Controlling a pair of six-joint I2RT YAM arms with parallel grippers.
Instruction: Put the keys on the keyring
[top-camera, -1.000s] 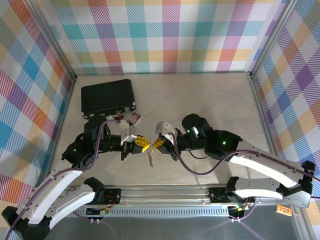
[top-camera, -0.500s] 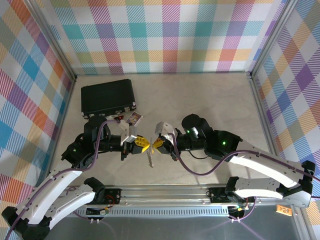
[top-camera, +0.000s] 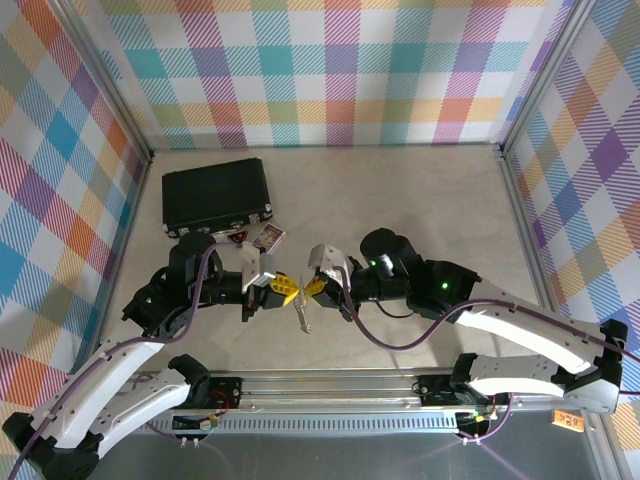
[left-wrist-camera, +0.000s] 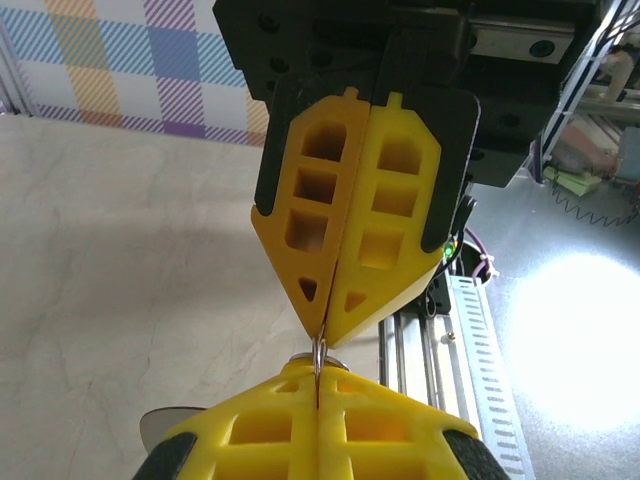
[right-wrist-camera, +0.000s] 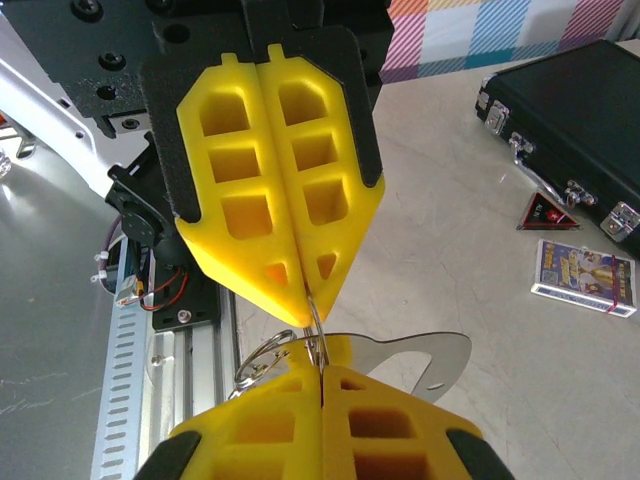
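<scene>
Tips of the left gripper (top-camera: 283, 290) and the right gripper (top-camera: 313, 288) are meeting nose to nose over the table (top-camera: 420, 200), on the near side of the black case (top-camera: 217, 195) and a little to its right, towards the arm bases. Both sets of jaws are pressing fully closed, and each is pinching the thin wire of the keyring (right-wrist-camera: 405, 362), which is running straight from one pair of yellow fingertips into the other in both wrist views. Below the pinch the keyring's broad flat silver plate is hanging, and from above it is showing as a slim silver shape dangling beneath the two grippers, farther from the black case than they are. Whether the keys are among that hanging metal I cannot tell, since the yellow fingers are crowding the spot. Just beside the black case's near edge a small card pack (top-camera: 270, 237) and a red triangular piece (top-camera: 240, 237) are lying on the table, between the case and the left gripper
</scene>
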